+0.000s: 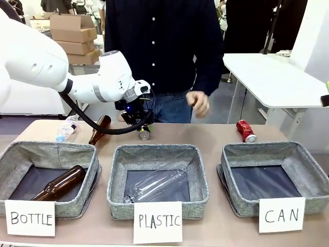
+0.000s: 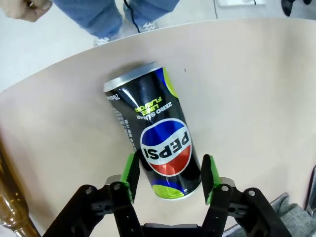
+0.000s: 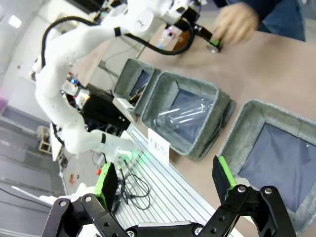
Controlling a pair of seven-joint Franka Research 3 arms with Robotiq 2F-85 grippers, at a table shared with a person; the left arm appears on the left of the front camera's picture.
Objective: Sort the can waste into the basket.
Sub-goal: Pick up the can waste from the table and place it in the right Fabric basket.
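Left gripper [image 2: 170, 173] is straddling the dark can [image 2: 153, 133], far middle of the surface [image 1: 205, 135].
Its jaws are standing half open around it; the red can [image 1: 245, 130] is lying at the CAN basket's [image 1: 234, 198] far side; the right gripper [image 3: 165, 177] is gaping empty.

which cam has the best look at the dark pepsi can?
Left wrist view: the dark can lies on its side mid-frame, label readable, between the pads of the open left hand. Front view shows just its silver end below that hand. Right wrist view: a far-off speck at most.
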